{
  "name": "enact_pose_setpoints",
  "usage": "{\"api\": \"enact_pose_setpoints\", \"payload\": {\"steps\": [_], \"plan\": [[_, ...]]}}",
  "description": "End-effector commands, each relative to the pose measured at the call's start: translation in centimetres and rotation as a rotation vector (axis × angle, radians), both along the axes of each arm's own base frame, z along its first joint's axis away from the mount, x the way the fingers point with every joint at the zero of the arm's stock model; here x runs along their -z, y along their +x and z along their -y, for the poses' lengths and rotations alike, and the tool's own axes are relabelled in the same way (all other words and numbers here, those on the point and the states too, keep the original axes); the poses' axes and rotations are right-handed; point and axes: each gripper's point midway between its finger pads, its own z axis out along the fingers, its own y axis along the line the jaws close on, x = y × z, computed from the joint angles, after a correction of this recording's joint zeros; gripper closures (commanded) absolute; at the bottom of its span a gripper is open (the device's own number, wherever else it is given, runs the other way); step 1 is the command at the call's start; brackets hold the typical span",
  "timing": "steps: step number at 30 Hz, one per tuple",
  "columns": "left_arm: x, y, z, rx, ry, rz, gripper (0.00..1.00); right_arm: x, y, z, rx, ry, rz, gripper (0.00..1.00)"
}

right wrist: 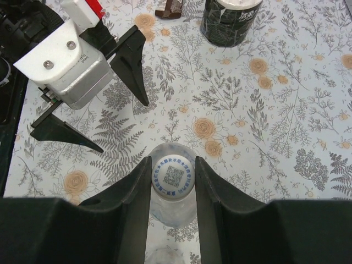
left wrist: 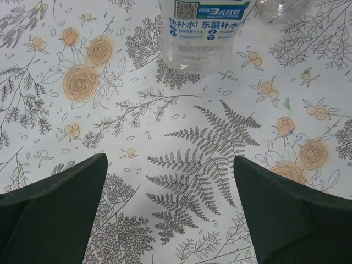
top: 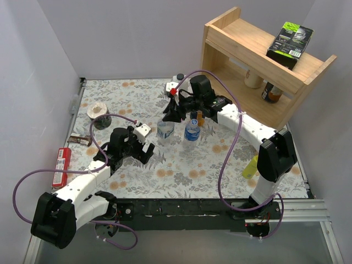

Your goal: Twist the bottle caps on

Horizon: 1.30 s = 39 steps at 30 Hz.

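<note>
A clear bottle (top: 165, 130) with a blue label stands upright mid-table. My right gripper (right wrist: 174, 177) is above it, shut on the whitish bottle cap (right wrist: 174, 176) that sits on the bottle's neck; the cap's printed top shows between the fingers. In the top view the right gripper (top: 172, 113) hangs over that bottle. A second clear bottle (top: 191, 133) with a blue cap (top: 192, 122) stands just to the right, and the orange bottle (top: 201, 118) is behind it. My left gripper (left wrist: 170, 187) is open and empty over the cloth, a little short of the first bottle (left wrist: 202, 33).
A wooden shelf (top: 258, 60) stands at the back right with a black-green box (top: 290, 39) on top. A dark jar (top: 102, 119) and a red packet (top: 63, 165) lie at the left. A yellow squeeze bottle (top: 250, 166) sits by the right arm.
</note>
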Motion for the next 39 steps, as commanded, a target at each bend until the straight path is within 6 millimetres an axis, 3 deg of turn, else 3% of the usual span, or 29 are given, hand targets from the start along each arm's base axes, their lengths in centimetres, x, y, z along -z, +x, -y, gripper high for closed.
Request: {"api": "enact_pose_setpoints", "payload": {"steps": [1,9,19,31,33,34,35,37,38,39], "plan": [[-0.6,0.7,-0.6,-0.010,0.037,0.021,0.02,-0.7,0.2,-0.4,-0.019,0.039,0.072,0.91],[-0.1,0.7,-0.8,-0.013,0.051,0.013,0.02,0.8,0.0,-0.2,-0.018,0.018,0.047,0.83],[0.4,0.7,-1.0,-0.011,0.066,0.008,0.02,1.5,0.3,-0.1,0.003,-0.005,0.025,0.55],[1.0,0.6,-1.3,-0.008,0.083,0.003,0.02,1.5,0.4,-0.3,0.003,-0.006,0.021,0.45],[1.1,0.5,-1.3,-0.006,0.086,0.001,0.02,1.2,0.5,-0.4,0.007,-0.002,0.024,0.40],[1.0,0.6,-1.3,-0.009,0.084,0.003,0.02,0.8,0.6,-0.3,0.014,0.001,0.030,0.23],[1.0,0.6,-1.4,-0.011,0.085,0.005,0.02,0.6,0.6,-0.2,0.021,-0.001,0.027,0.17],[0.7,0.8,-1.5,-0.025,0.085,0.008,0.02,-1.8,0.8,-0.3,0.021,0.016,0.064,0.11],[0.7,0.9,-1.5,-0.027,0.089,0.008,0.02,-2.0,0.3,0.4,0.018,-0.020,0.041,0.11],[0.7,1.0,-1.7,-0.034,0.094,0.007,0.02,-4.1,0.7,0.5,0.016,-0.009,0.099,0.10]]}}
